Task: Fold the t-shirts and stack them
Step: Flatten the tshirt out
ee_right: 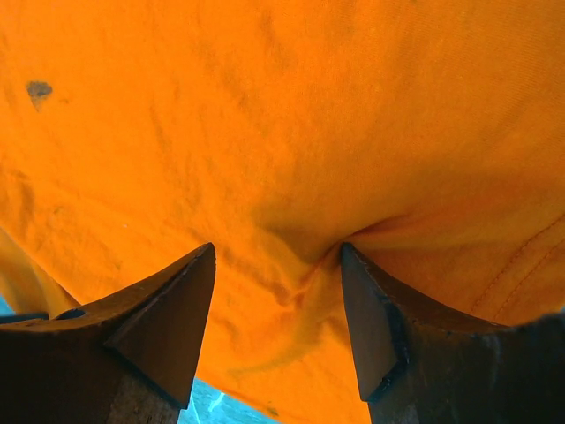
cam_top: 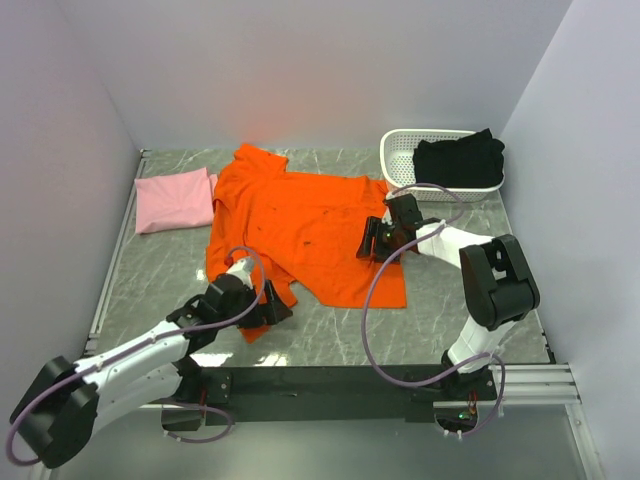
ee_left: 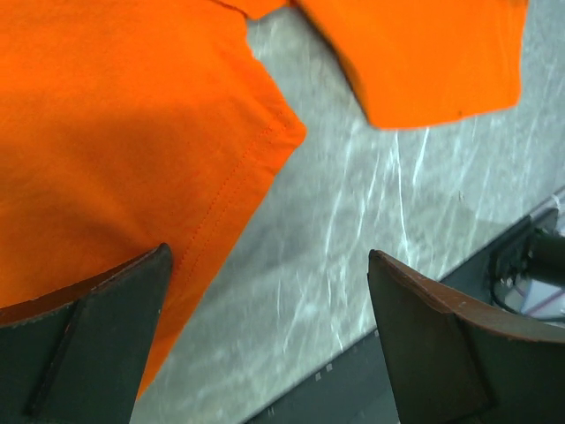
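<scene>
The right gripper [ee_right: 278, 249] had its jaws partly open. Both tips pressed down onto the orange shirt [cam_top: 310, 225], with a small ridge of cloth bunched between them but not clamped. In the top view it sat on the shirt's 3 o'clock side, near the right edge.

The left gripper [ee_left: 269, 256] had its jaws fully spread and held nothing. It hung low over the shirt's hem corner at 7 o'clock. One finger [ee_left: 97, 336] lay over orange cloth and the other over bare table [cam_top: 480, 310].

The orange shirt lay spread out and unfolded at the table centre, collar toward 11 o'clock and hem toward 5 o'clock. A few dark specks showed on its front.

The pink shirt [cam_top: 172, 200] lay folded into a flat rectangle at 10 o'clock, just beside the orange shirt's sleeve.

The black shirt [cam_top: 458, 160] was bunched in the basket [cam_top: 400, 150] at 1 o'clock, spilling over the rim. The basket stood near the orange shirt's far-right corner.

The table had a grey marble-patterned top.
</scene>
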`<state>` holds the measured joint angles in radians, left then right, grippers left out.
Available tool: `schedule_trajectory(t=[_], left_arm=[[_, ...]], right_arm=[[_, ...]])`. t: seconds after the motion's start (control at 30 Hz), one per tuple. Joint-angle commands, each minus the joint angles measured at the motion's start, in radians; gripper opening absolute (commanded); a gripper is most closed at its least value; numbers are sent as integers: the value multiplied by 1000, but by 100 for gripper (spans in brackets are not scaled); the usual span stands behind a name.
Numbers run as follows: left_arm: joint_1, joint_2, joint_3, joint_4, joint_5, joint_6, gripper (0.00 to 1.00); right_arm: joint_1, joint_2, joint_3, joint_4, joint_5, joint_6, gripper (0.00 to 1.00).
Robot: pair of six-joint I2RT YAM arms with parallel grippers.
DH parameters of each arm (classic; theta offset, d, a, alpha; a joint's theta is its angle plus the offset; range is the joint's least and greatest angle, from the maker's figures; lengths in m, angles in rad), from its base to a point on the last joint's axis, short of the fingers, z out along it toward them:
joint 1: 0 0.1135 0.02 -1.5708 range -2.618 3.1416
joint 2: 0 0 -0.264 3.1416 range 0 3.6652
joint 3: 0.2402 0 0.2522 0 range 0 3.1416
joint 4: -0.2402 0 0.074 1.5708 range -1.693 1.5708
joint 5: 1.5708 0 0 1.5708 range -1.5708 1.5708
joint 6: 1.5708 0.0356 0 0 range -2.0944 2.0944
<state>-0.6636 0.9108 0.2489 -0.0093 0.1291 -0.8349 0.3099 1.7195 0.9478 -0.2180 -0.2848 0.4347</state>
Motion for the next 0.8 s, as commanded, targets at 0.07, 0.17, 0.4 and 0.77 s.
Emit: schedule_trajectory(t=[0.07, 0.17, 0.4, 0.77], left_arm=[[-19, -128, -37, -191, 27, -79, 99], [-40, -200, -39, -228, -21, -107, 99], [-126, -270, 94, -407, -302, -130, 99], [-329, -132, 262, -808, -674, -513, 99]], right_arm=[[5, 3, -32, -99, 127, 6, 67], [3, -24, -38, -130, 174, 10, 68], [-2, -72, -32, -169, 222, 6, 69], [-34, -193, -12, -173, 202, -8, 70]])
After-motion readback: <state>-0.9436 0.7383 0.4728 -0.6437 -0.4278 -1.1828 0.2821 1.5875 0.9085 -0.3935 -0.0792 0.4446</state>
